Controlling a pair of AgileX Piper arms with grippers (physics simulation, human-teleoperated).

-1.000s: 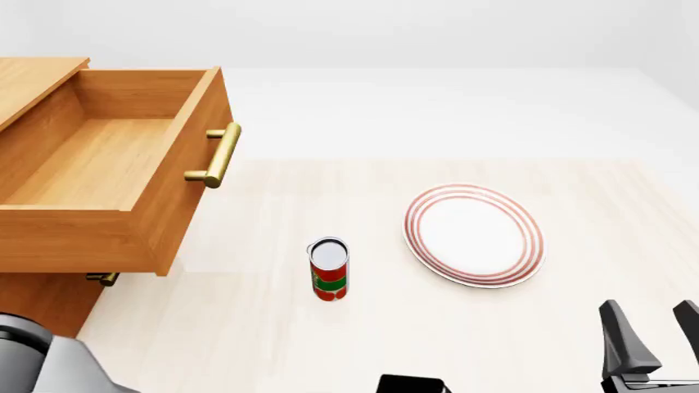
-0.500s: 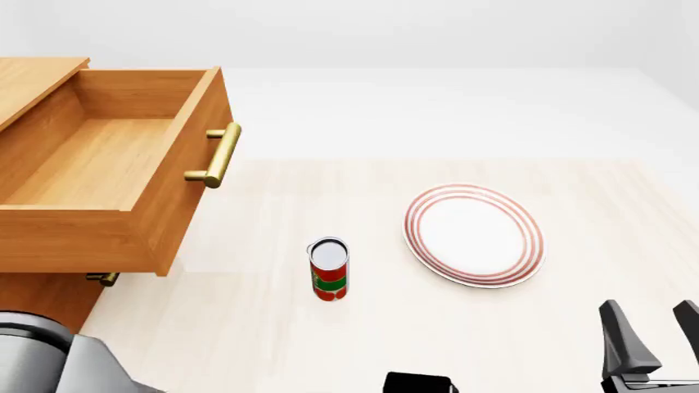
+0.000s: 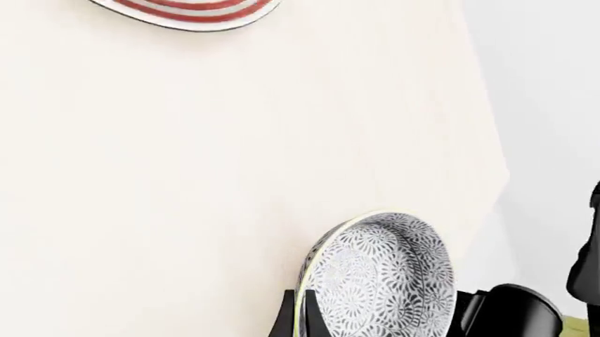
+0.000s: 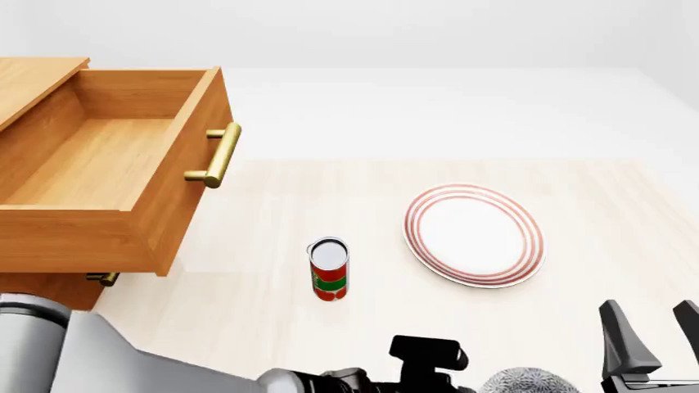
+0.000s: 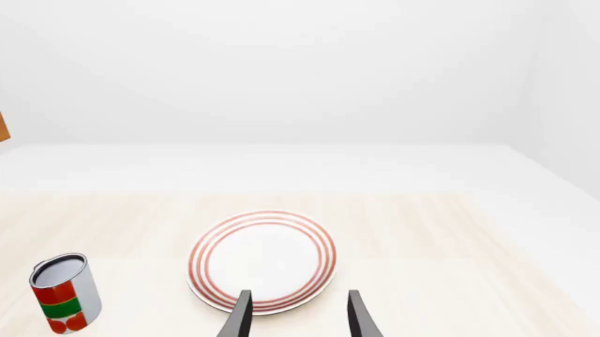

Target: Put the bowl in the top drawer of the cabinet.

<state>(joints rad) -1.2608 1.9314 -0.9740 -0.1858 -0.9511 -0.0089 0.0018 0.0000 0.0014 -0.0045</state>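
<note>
Left fingers (image 3: 298,319) astride bowl (image 3: 389,277) rim.

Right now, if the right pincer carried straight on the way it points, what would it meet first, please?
Most likely the plate: the open right pincer points just over its near rim, though depth is unclear.

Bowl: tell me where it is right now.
The bowl is at the front view's bottom edge, right of centre, gripped at its rim by the left gripper, nearer than the plate.
</note>
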